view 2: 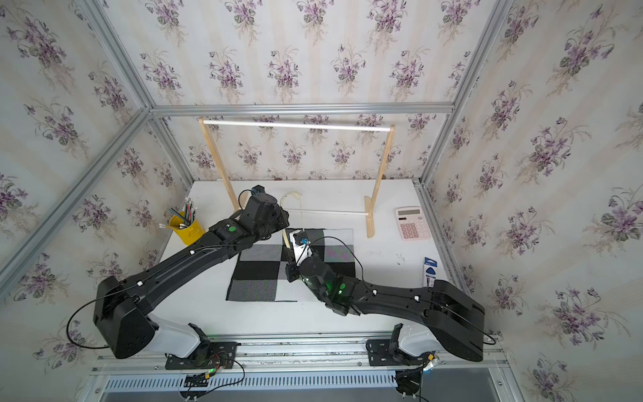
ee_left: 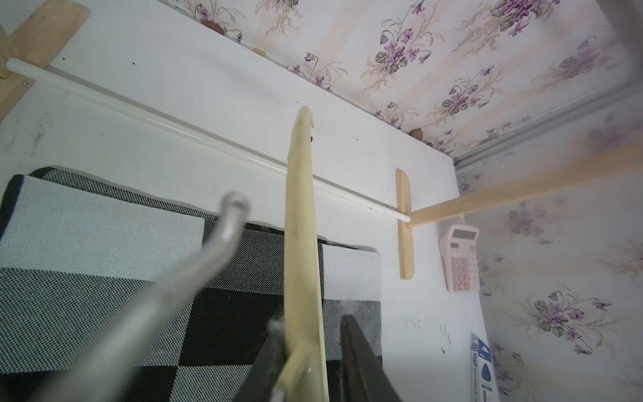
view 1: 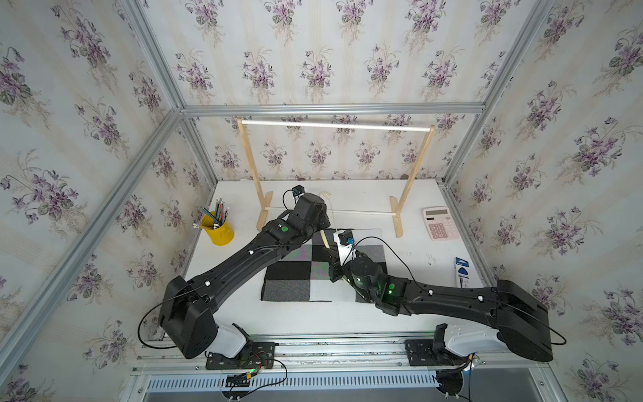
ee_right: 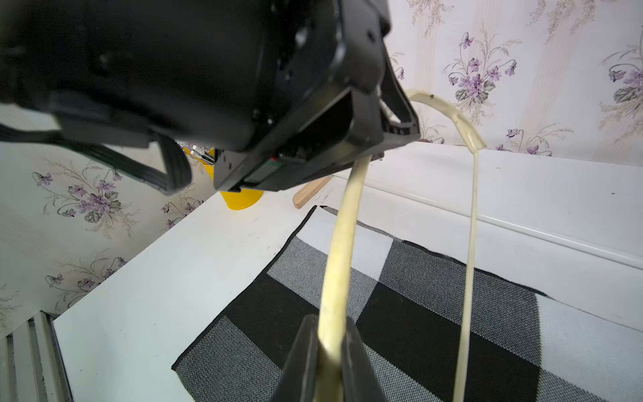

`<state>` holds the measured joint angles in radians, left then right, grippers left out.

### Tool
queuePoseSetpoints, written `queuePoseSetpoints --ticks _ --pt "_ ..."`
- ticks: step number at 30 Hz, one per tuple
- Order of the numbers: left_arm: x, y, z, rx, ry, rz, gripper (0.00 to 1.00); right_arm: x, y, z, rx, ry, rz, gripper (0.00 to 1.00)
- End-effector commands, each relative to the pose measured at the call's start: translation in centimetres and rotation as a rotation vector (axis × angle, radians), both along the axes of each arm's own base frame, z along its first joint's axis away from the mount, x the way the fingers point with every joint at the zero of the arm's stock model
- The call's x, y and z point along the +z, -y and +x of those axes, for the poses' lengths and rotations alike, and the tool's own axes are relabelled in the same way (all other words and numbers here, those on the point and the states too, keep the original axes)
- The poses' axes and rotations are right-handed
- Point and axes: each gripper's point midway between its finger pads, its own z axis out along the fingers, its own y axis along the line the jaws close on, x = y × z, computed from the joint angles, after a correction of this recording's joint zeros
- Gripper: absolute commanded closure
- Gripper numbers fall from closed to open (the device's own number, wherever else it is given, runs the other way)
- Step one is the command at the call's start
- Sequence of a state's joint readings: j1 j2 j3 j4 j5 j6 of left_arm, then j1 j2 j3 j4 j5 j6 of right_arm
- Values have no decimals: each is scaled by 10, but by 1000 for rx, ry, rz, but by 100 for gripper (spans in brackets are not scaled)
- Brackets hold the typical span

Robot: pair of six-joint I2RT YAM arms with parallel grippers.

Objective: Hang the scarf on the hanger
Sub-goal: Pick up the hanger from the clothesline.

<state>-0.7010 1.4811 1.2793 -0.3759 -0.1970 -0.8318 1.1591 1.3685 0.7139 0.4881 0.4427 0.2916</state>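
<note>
The checkered scarf (view 1: 299,275) (view 2: 257,275) lies flat in the middle of the white table. The cream hanger (ee_right: 342,243) is held up in the air above its far part. My right gripper (ee_right: 328,322) is shut on one wooden arm of the hanger. My left gripper (ee_left: 312,323) straddles the hanger (ee_left: 301,226) near its metal hook (ee_left: 195,275). One finger touches the wood and a gap remains at the other finger (ee_left: 351,344). The thin lower bar (ee_right: 469,261) hangs free beside the arm. In both top views the left wrist hides its own fingers.
A tall light-wood rack (view 1: 334,126) with white rods stands at the back, its lower rod (ee_left: 174,128) just beyond the scarf. A yellow cup of pencils (view 1: 219,228) is at the left. A pink calculator (view 1: 440,222) and a blue packet (view 1: 462,271) lie at the right.
</note>
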Motion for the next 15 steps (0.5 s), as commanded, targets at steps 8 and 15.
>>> queuePoseSetpoints --ticks 8,15 --pt "5 0 0 -12 3 4 83 15 -7 -2 26 28 41 100" --pt "8 -3 -2 -6 9 10 100 15 -7 -2 28 26 42 100"
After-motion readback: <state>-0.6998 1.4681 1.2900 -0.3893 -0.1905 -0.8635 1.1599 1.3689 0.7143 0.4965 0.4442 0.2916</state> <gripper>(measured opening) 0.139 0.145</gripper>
